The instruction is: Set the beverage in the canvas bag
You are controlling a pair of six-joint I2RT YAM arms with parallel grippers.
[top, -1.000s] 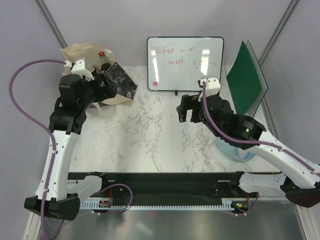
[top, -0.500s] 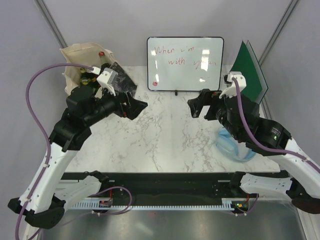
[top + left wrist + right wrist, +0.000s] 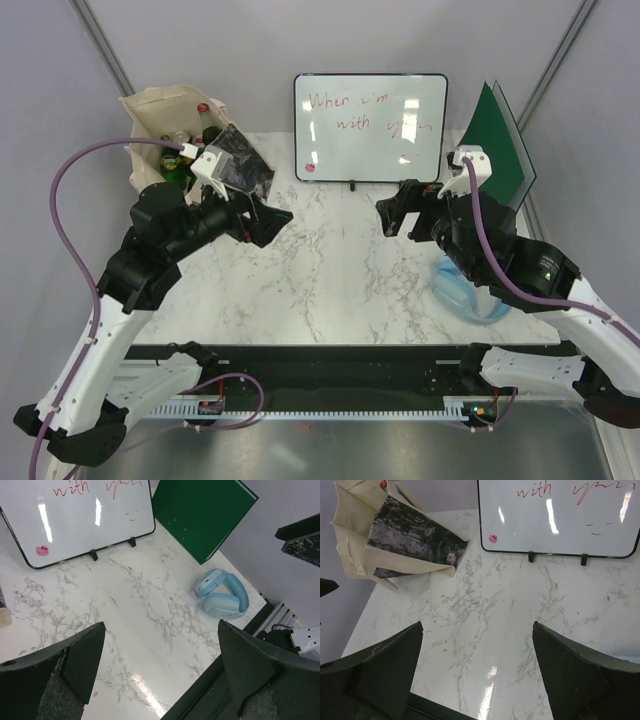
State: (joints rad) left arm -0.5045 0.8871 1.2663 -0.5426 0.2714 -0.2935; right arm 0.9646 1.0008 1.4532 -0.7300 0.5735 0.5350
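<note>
- Beige canvas bag (image 3: 150, 110) shows a red-capped bottle (image 3: 203, 108) at its mouth.
- Our left gripper (image 3: 160, 645) and right gripper (image 3: 477, 650) gape wide, empty.
- We should retreat without snagging its cloth.

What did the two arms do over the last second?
The left gripper swung away from the canvas bag toward the middle of the table, open and empty, uncovering a green bottle at the bag's mouth. The right gripper drew back to the right, also open. The bag, whiteboard, green folder and headphones stayed put.
</note>
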